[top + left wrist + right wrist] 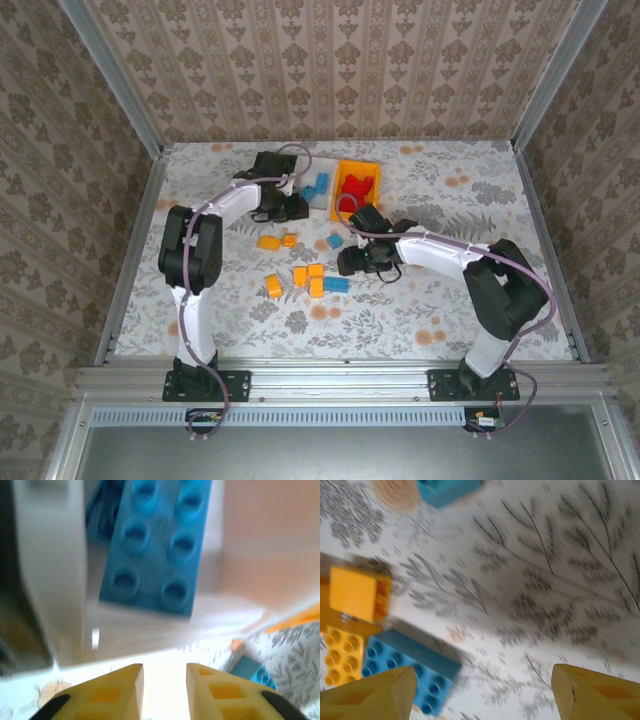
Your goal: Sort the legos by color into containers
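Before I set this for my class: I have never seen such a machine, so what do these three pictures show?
Two robot arms are bolted side by side. One picture looks down from above; the others come from a camera on each wrist. The left hand, slightly open and empty, faces the white bin, where a blue brick lies. The right hand, wide open and empty, is above a loose blue brick and yellow bricks on the flowered table. Red bricks lie in the orange bin.
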Controlling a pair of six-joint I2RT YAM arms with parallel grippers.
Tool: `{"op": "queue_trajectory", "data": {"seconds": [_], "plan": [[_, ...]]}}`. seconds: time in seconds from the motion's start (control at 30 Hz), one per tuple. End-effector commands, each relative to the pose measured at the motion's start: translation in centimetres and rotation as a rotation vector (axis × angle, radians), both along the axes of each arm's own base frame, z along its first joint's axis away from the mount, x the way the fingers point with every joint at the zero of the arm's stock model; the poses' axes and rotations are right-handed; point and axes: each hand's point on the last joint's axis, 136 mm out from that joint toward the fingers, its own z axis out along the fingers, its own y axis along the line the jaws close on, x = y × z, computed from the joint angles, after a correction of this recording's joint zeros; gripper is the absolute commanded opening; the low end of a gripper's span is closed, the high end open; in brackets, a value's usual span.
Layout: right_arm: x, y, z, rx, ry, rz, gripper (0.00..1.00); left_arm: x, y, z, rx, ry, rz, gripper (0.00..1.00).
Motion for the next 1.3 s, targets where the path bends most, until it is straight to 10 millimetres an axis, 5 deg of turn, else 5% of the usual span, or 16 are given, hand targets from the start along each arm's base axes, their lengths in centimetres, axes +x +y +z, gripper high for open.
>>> {"op": "queue_trajectory", "data": {"seconds": [0.0, 0.33, 0.83, 1.07, 1.27], "plan": [[1.9, 1.0, 0.5, -0.067, -0.06, 0.063, 0.73, -0.8, 0.8, 3.5, -0.054, -0.064, 0.027, 0.41], [6.2, 2.9, -1.5, -0.201, -0.074, 0.146, 0.72, -5.3, 5.9, 7.7, -0.134, -0.125, 0.122, 0.57], [9.1, 3.5, -3.9, -0.291, -0.075, 0.15, 0.56, -11.6, 10.8, 8.2, -0.224, -0.129, 0.234, 0.61], [9.2, 3.7, -2.7, -0.259, -0.105, 0.133, 0.38, -12.7, 12.1, 8.2, -0.241, -0.131, 0.26, 0.61], [8.4, 3.6, -0.4, -0.22, -0.114, 0.118, 0.36, -13.2, 12.4, 8.3, -0.261, -0.134, 0.267, 0.62]]}}
